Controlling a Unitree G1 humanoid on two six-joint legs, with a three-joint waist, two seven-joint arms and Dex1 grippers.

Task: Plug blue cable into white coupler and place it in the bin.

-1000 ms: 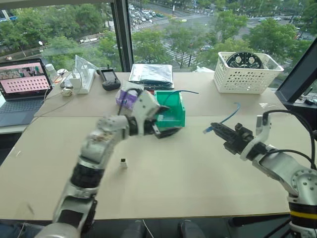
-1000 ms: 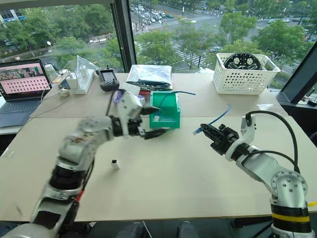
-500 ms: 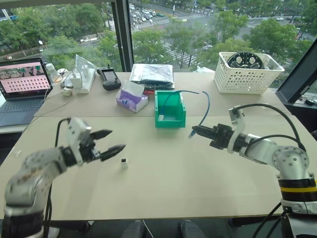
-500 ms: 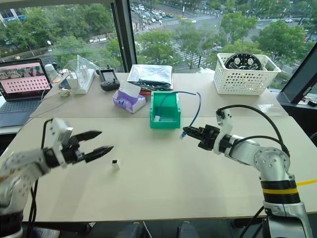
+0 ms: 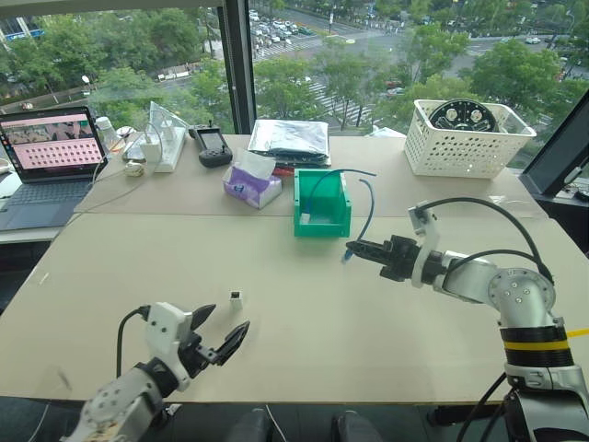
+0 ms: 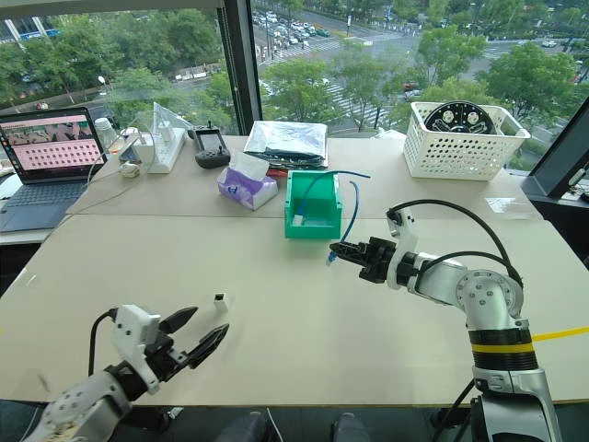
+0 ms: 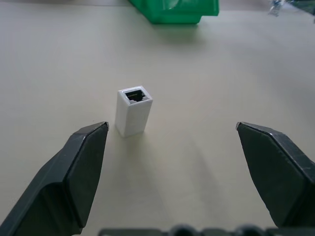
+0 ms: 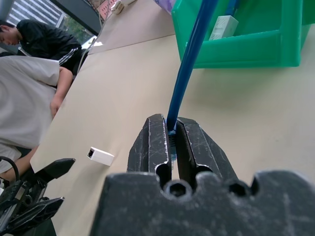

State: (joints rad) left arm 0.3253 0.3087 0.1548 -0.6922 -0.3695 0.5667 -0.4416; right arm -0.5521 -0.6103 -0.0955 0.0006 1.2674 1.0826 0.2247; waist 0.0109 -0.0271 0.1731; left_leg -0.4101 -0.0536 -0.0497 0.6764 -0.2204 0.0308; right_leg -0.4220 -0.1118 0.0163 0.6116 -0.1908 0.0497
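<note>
The coupler [image 5: 236,298] stands on the table [image 5: 368,331] just ahead of the left gripper [image 5: 224,333]. The bin [image 5: 321,204] sits farther back, mid-table. The right gripper [image 5: 355,250] is right of the coupler, before the bin, with the cable [image 5: 368,204] rising behind it.

High-rise office: laptop [image 5: 48,147] on a worktable [image 5: 304,322] by city-view windows [image 5: 304,55]

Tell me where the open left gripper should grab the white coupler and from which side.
Grip the white coupler across its two flat side walls, low on the body. It stands upright on the table with its dark socket facing up, so leave the top free for the plug. The left gripper already faces it with jaws wide open; coming in level from the robot's side looks best.
</note>
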